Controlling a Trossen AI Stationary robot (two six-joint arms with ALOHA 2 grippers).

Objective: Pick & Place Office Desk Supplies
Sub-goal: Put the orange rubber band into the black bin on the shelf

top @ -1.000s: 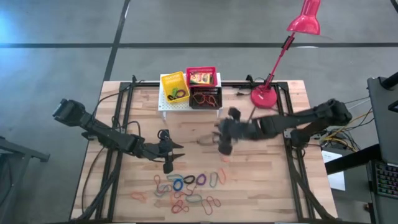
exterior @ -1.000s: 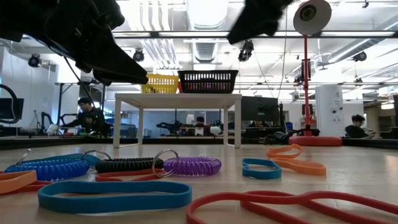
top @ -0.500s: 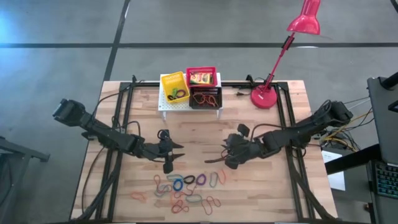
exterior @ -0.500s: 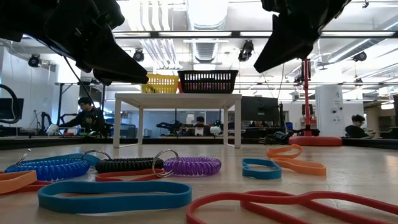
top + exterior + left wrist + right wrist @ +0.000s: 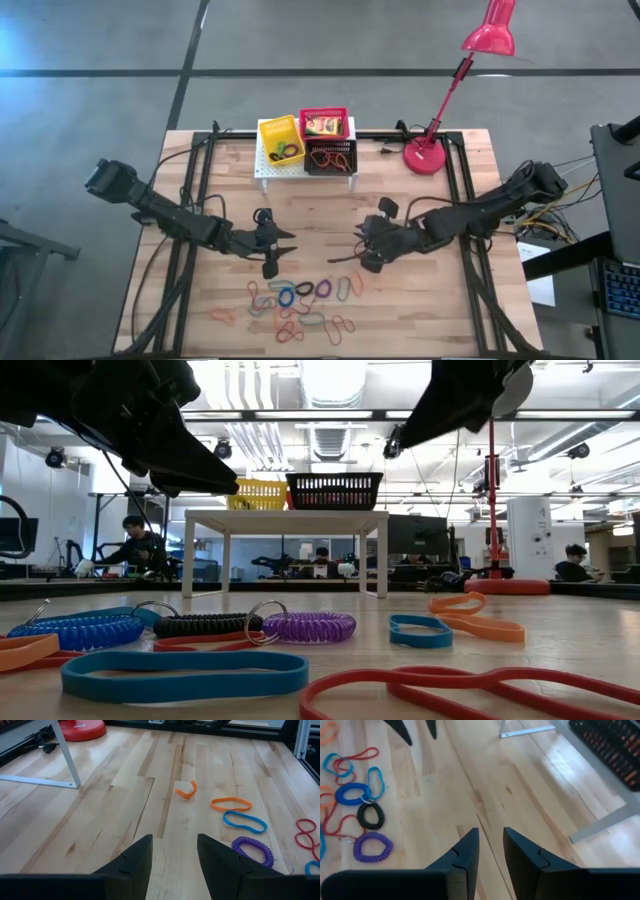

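High view: elastic loops [image 5: 300, 305] lie near the right claw [image 5: 364, 250], slightly parted and empty.

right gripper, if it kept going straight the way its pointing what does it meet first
Probably the bare table. The right gripper, empty with a narrow gap, points down at it; the loops lie off to one side. Depth is unclear.
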